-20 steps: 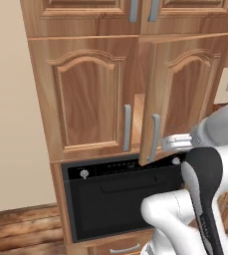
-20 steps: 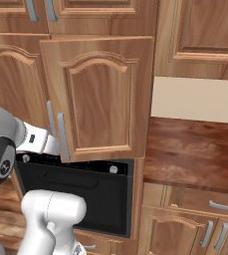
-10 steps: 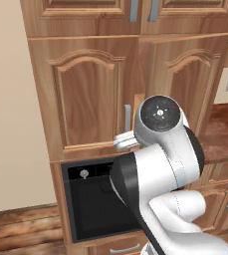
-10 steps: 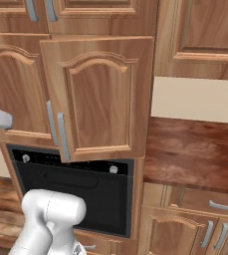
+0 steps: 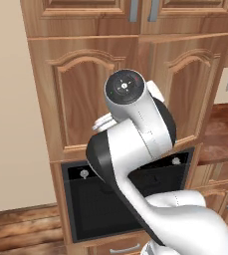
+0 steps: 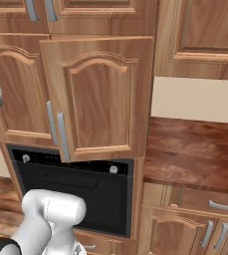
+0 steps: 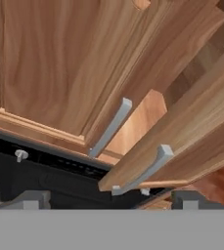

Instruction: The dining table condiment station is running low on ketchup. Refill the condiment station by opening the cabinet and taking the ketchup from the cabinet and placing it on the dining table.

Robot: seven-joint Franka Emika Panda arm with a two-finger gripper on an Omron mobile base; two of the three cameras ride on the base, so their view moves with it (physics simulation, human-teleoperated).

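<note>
A: Where do you see the cabinet (image 6: pixel 70 94)?

B: Above the black oven (image 6: pixel 80 187); its right door (image 6: pixel 98 97) stands ajar; the left one is closed.

A: And your gripper (image 7: pixel 111 197)?

B: Spread wide, holding nothing; it is in front of the left door.

From my seat, the arm (image 5: pixel 135 149) blocks the middle of the cabinet (image 5: pixel 85 99) in the left base view, covering both door handles and part of the oven (image 5: pixel 95 209) below. The right door (image 6: pixel 100 94) stands ajar, yet I can see only a sliver of the inside. In the hand view the gripper (image 7: pixel 111 197) fingertips (image 7: pixel 33 199) are cut off at the bottom. The worktop (image 6: pixel 195 149) runs off the right edge.
</note>
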